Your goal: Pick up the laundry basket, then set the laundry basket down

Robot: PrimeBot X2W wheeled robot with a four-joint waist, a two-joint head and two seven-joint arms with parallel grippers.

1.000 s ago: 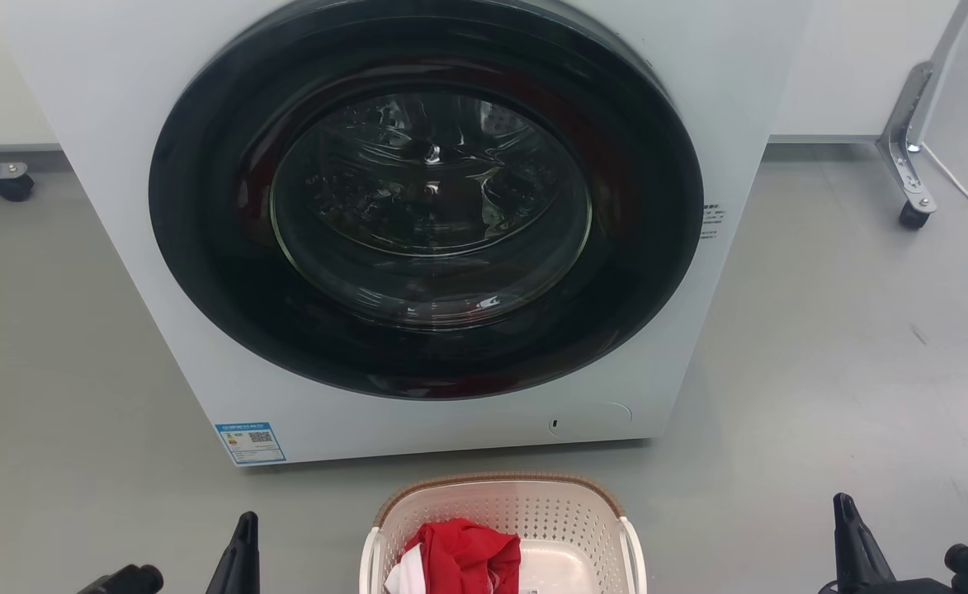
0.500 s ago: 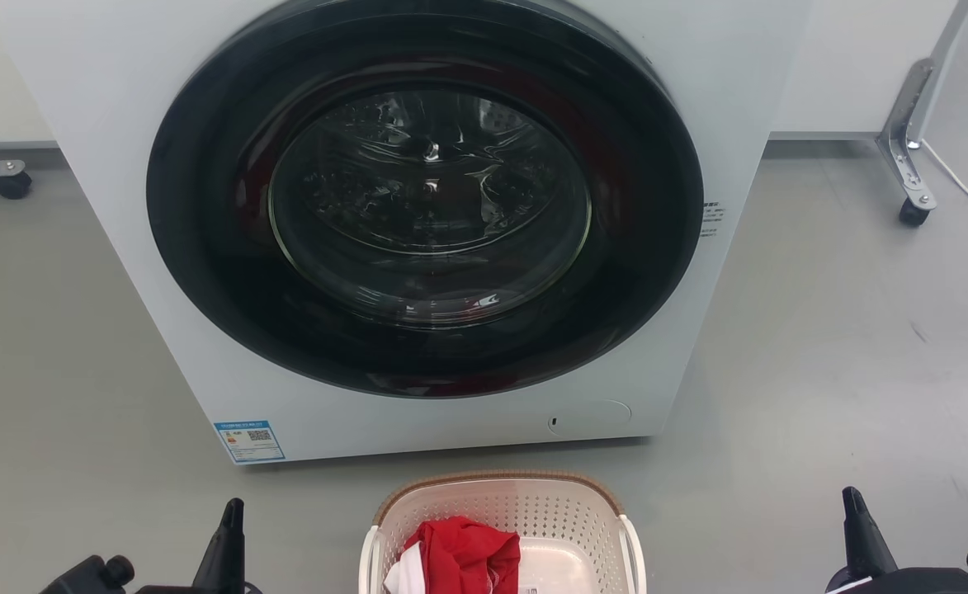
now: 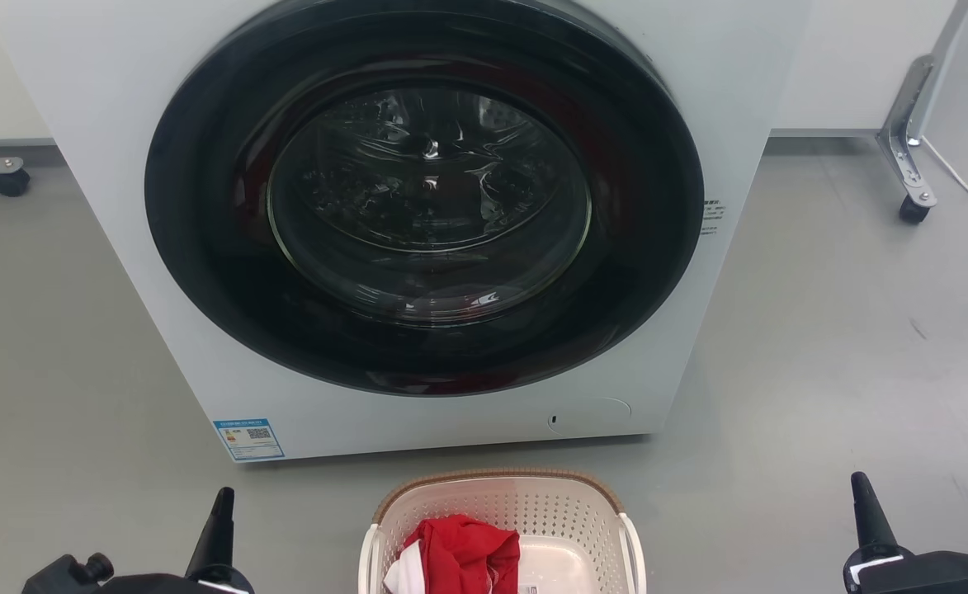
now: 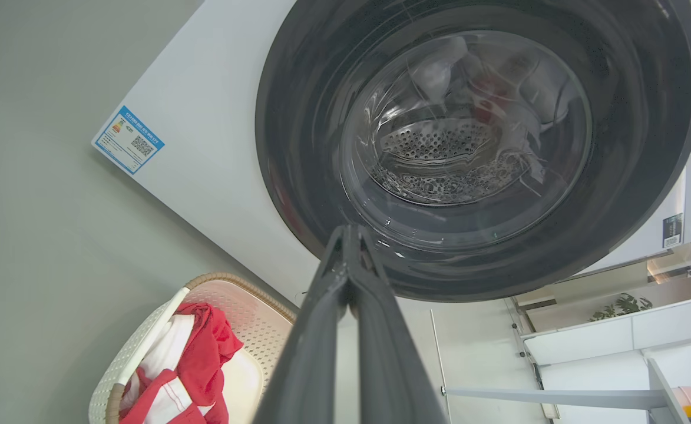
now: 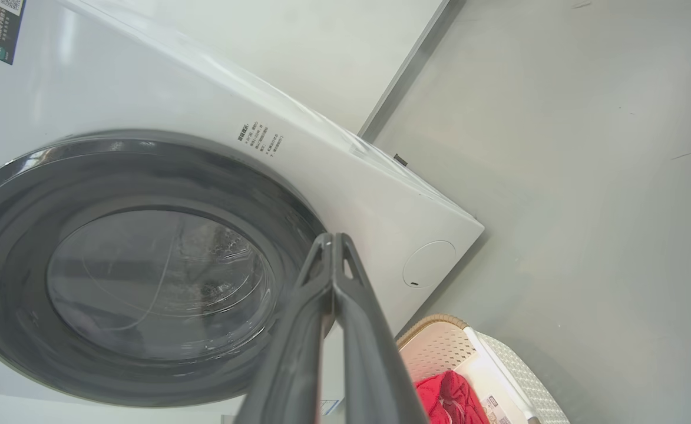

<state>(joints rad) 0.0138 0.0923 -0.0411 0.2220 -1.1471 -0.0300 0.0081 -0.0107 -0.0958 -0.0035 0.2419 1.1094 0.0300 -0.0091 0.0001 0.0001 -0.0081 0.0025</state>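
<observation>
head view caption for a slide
Laundry basket holding red cloth sits before the washing machine, left gripper and right gripper shut either side.

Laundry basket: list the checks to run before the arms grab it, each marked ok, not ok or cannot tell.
1. Laundry basket upright on the floor, apart from the washing machine: ok.
2. Side handles bare: ok on the parts in view.
3. Red garment inside the rim: ok.
4. Left gripper open: not ok, shut and empty.
5. Right gripper open: not ok, shut and empty.
6. Grippers at the handles: not ok, both stand well off to the sides.
</observation>
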